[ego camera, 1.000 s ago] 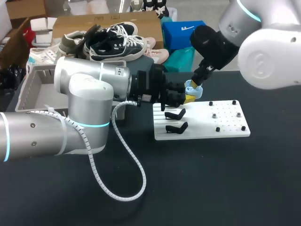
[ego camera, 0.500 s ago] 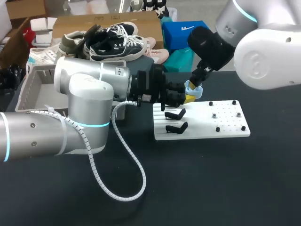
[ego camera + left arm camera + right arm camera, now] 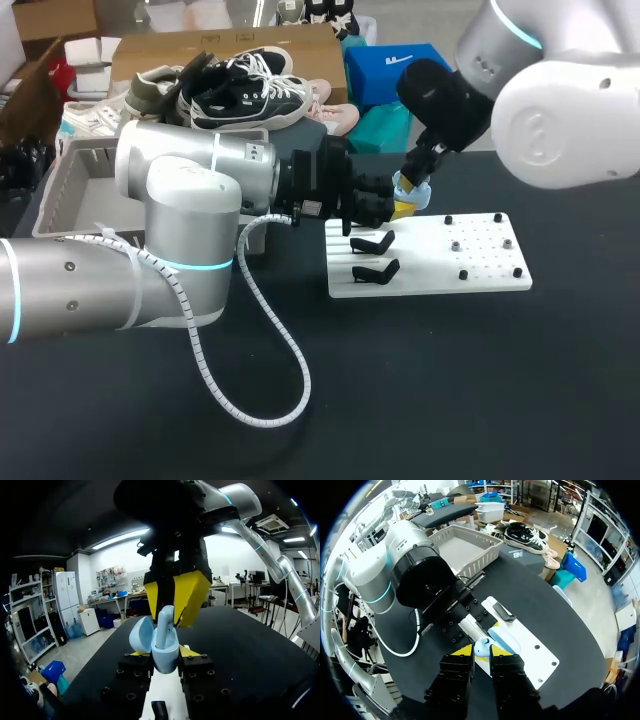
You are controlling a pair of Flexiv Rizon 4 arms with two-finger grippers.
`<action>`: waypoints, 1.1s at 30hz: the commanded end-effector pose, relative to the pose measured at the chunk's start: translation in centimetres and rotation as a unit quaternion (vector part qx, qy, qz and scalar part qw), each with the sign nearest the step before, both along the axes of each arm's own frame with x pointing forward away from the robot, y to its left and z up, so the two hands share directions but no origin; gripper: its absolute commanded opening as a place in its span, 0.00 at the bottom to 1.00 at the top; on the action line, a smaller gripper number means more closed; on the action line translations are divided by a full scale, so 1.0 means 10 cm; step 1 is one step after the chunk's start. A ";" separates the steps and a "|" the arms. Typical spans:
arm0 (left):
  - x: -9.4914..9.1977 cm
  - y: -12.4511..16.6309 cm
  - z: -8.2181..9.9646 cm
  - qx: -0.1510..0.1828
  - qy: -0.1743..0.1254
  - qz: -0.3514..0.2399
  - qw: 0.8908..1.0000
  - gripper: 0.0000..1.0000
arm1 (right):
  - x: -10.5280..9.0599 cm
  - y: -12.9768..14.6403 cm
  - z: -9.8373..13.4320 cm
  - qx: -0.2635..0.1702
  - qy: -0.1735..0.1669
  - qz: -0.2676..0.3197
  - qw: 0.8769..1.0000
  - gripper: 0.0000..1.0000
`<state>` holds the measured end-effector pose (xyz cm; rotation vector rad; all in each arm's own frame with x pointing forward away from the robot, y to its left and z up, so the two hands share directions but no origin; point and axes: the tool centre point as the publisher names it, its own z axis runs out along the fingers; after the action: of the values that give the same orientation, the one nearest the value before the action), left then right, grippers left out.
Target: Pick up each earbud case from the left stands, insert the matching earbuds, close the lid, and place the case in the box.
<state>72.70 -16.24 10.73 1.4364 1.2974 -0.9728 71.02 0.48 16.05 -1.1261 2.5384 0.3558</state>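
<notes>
My left pincer (image 3: pixel 162 653) is clamped on the pale blue earbud case (image 3: pixel 167 662), a yellow tip on each side. It holds the case over a corner of the white stand board (image 3: pixel 480 265), with the lid (image 3: pixel 141 634) swung open to one side. Straight above, my right pincer (image 3: pixel 169 621) points down. Its fingers are closed, as far as I can tell, on an earbud (image 3: pixel 163 630) whose stem stands upright, lower end at the case's mouth. So the seat lies directly below the right pincer, along the stem's long axis, and I judge a short straight push would seat it. The grey box (image 3: pixel 60 190) sits well apart, on the left arm's side of the worktop (image 3: pixel 450 400).
</notes>
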 end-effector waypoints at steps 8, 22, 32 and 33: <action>0.00 0.00 0.00 -0.001 -0.001 0.001 1.000 0.00 | 0.03 -0.02 -0.03 -0.006 0.003 -0.003 1.000 0.00; 0.00 0.00 0.00 -0.001 -0.001 0.001 1.000 0.00 | 0.05 0.01 -0.07 -0.015 0.005 -0.005 1.000 0.00; 0.00 0.00 0.00 -0.001 -0.001 0.001 1.000 0.00 | 0.03 -0.02 -0.06 -0.014 0.003 -0.009 1.000 0.12; 0.00 0.00 0.00 -0.001 -0.001 0.001 1.000 0.00 | 0.02 -0.02 -0.05 -0.013 0.002 -0.009 1.000 0.13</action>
<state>72.73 -16.21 10.69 1.4360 1.2977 -0.9723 71.39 0.35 15.49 -1.1175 2.5644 0.3255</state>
